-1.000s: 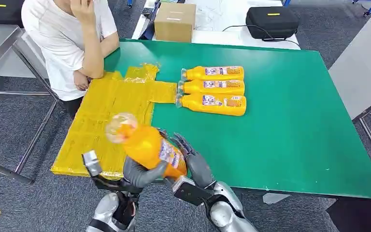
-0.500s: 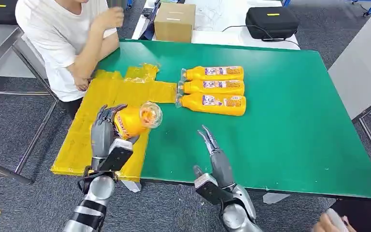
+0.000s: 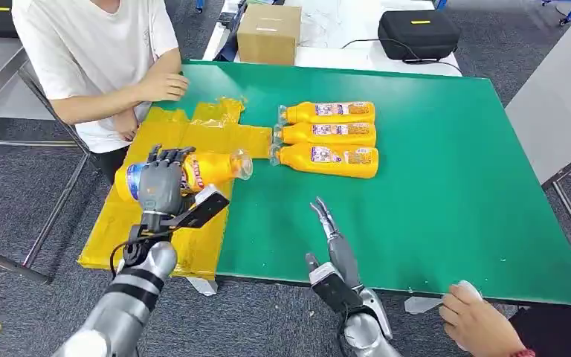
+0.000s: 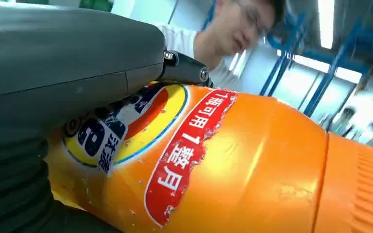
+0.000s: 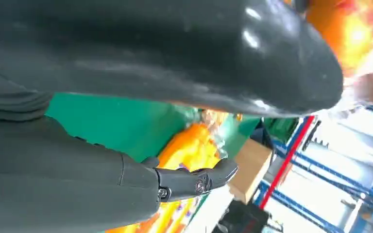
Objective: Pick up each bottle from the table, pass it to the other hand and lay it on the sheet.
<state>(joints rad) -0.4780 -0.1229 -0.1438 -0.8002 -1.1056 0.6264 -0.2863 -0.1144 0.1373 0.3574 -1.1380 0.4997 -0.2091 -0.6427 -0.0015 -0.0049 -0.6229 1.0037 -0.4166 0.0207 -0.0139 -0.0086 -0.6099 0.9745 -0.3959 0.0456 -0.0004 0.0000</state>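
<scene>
Your left robot hand (image 3: pixel 162 186) wraps dark fingers over the held bottle (image 3: pixel 193 172), a glossy orange plastic one lying on its side across the crinkled yellow sheet (image 3: pixel 186 141), clear cap end toward the green surface (image 3: pixel 431 186). Whether the bottle already rests on the sheet is hard to tell. Left wrist view shows its smooth body and peeling red-blue label (image 4: pixel 175 155) close up. Your right robot hand (image 3: pixel 331 238) holds nothing, fingers straight and slightly apart, near the surface's front edge. Three more bottles (image 3: pixel 327 137) lie side by side, touching, right of the sheet. A person (image 3: pixel 97 59) sits at the far-left corner; another person's hand (image 3: pixel 479 323) is at lower right.
</scene>
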